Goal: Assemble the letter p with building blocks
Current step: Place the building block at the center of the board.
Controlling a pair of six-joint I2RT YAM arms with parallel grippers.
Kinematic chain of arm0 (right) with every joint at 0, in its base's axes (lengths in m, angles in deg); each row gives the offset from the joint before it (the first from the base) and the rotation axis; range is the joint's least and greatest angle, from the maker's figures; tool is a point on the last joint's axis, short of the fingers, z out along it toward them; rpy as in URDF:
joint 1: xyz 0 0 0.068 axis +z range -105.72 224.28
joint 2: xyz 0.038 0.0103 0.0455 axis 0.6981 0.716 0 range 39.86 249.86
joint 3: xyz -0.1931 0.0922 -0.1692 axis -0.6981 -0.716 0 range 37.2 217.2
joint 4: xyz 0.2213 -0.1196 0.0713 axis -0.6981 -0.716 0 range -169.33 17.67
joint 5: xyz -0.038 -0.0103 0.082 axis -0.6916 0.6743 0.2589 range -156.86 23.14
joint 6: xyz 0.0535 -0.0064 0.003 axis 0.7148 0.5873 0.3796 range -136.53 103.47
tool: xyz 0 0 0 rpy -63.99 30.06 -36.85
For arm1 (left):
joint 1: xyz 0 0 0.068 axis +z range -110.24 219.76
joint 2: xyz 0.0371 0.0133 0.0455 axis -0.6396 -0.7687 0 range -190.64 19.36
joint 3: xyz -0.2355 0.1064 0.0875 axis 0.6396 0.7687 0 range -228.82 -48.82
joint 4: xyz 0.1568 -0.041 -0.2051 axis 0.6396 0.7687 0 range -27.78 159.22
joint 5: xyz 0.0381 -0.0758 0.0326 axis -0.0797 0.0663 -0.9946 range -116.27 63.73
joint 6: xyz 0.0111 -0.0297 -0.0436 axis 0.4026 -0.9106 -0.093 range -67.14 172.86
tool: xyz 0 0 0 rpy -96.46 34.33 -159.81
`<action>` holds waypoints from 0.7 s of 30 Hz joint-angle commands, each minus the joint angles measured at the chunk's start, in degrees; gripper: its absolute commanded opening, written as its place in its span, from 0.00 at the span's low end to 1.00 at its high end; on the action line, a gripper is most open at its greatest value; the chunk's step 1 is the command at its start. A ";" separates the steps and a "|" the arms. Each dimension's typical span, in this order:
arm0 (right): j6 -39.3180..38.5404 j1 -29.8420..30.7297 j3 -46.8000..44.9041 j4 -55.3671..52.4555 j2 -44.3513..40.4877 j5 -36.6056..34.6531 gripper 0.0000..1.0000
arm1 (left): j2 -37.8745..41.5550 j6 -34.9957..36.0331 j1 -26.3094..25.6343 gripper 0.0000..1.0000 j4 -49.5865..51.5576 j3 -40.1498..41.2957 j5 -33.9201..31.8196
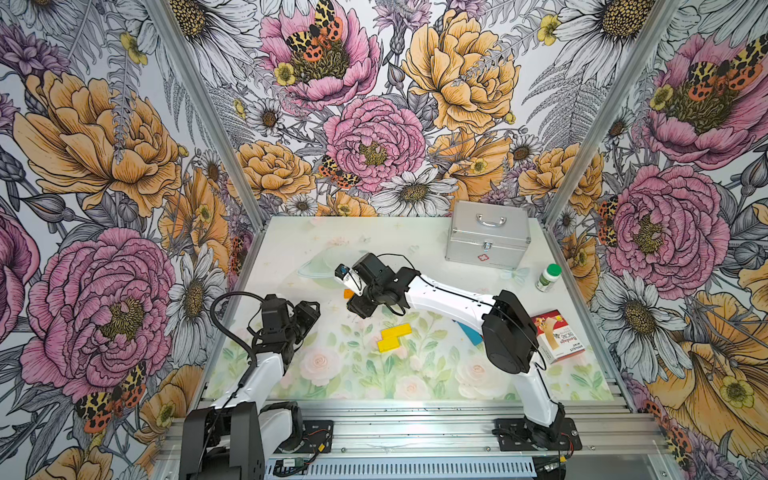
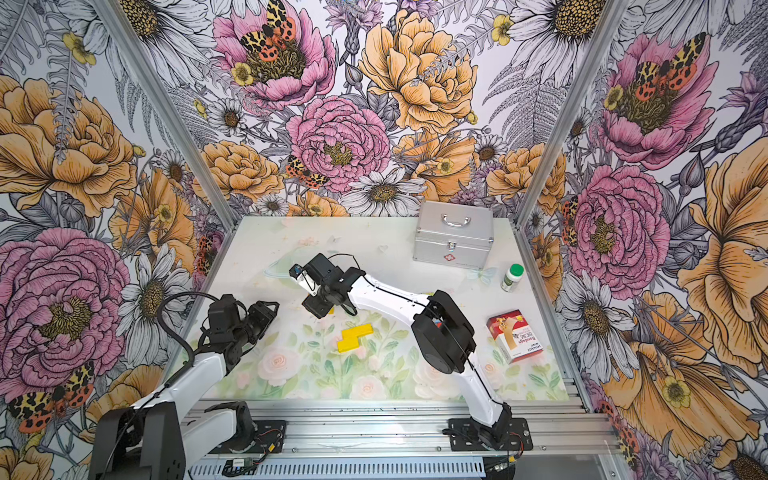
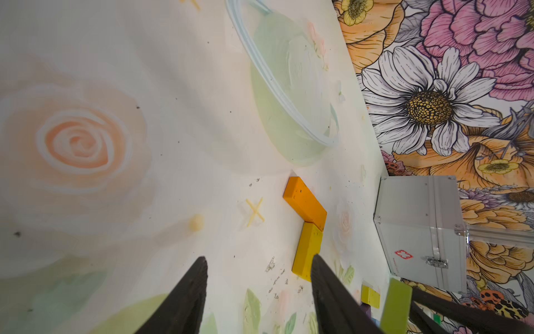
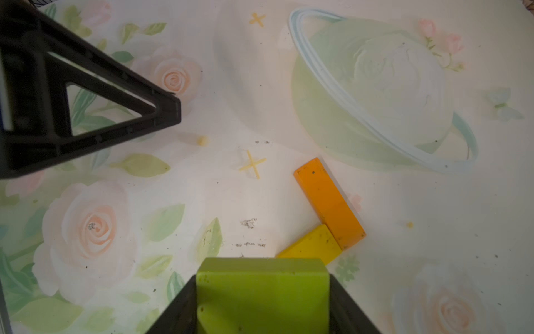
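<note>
Gripping a green block clear of an orange-and-yellow corner

Readable print sits on the red-and-white carton [image 1: 559, 338] at 4 o'clock on the surface [image 1: 332, 241]: "Bandage" and "HYNAUT". The silver case [image 1: 488, 237] at 1 o'clock bears a red cross emblem. The label on the white bottle [image 1: 548, 277] at 2 o'clock is too small to read.

The right tool [image 4: 263, 279] is clamped on one green block [image 4: 263, 303], its jaws partway apart against the block's sides. That block is held in the air, clear of a yellow block [image 4: 312, 245], which touches one orange block [image 4: 329, 202] at a right angle. The left tool [image 3: 258, 260] stands open and empty, at about 9 o'clock of that corner.

In both top views a yellow pair [image 1: 395, 336] lies touching and staggered at mid-surface. One blue block [image 1: 469, 332] peeks from under the right arm at the pair's 3 o'clock. There is one carton, one case and one bottle.
</note>
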 commanded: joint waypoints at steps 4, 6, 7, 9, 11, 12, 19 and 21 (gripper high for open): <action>-2.64 2.66 3.64 0.47 6.15 -0.58 0.16 | 0.45 -1.71 2.69 0.58 -2.20 0.44 3.02; -3.12 3.43 4.27 1.32 6.89 -1.79 0.18 | 0.61 -1.45 2.82 0.58 -2.22 0.70 3.13; -3.19 3.71 4.66 1.54 7.17 -1.73 0.18 | 0.70 -1.41 2.88 0.58 -2.24 0.73 3.12; -3.05 4.01 5.80 1.64 8.18 -1.78 0.23 | 0.73 -1.32 2.86 0.58 -2.33 0.86 3.08; -3.04 4.36 6.74 1.55 9.17 -1.87 0.29 | 0.61 -1.23 2.86 0.58 -2.33 0.94 3.21; -3.04 4.38 7.01 1.59 9.59 -1.80 0.32 | 0.63 -1.13 2.91 0.58 -2.40 1.04 3.36; -2.24 4.40 8.10 1.53 11.85 -2.02 0.41 | 0.87 -1.14 2.91 0.58 -3.29 1.59 3.83; -2.24 4.44 8.28 1.61 12.35 -1.39 0.42 | 1.09 -1.14 2.91 0.58 -3.52 1.58 4.04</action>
